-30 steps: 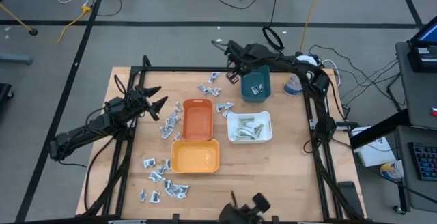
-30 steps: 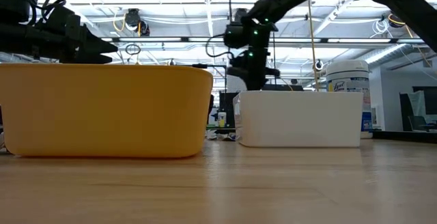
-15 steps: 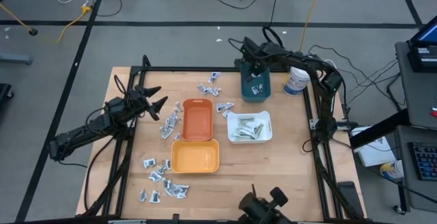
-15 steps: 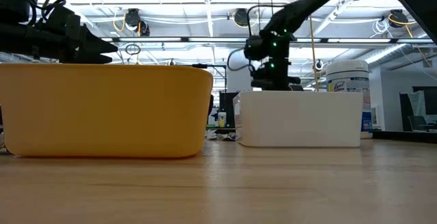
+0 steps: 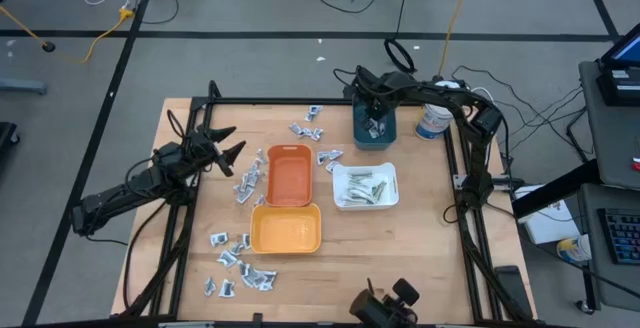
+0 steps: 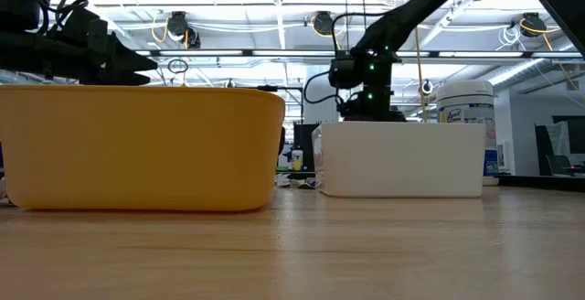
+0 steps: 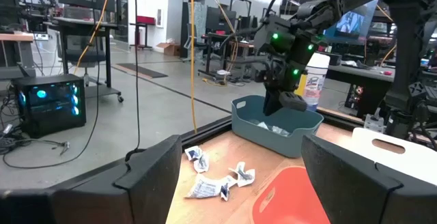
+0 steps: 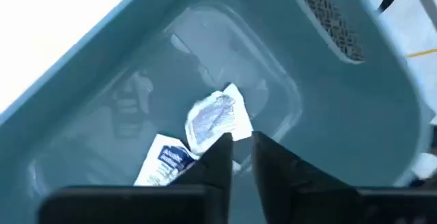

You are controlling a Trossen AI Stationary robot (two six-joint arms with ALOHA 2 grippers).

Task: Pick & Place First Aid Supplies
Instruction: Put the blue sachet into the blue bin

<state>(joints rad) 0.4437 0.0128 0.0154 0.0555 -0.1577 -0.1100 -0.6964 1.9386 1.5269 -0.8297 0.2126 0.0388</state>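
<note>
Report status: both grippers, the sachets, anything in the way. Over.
Right gripper over the teal tray, jaws slightly parted, sachet at its tips. Left gripper open, waiting at table's left. More sachets loose on table. Nothing in the way.

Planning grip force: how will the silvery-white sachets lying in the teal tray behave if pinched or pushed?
The sachets look thin and slightly crumpled, so probably light and floppy. Their foil-like sheen suggests slippery faces. Lying flat on the teal tray floor, they would likely slide, not roll.

A wooden table (image 5: 420, 238) bears four trays. The orange tray (image 5: 289, 176) sits at centre, the yellow tray (image 5: 286, 230) touching it at 6 o'clock, the white tray (image 5: 365, 185) at 3, the teal tray (image 5: 374, 128) at 2. A white tub (image 5: 433, 121) stands just beside the teal tray, at its 3 o'clock.
</note>
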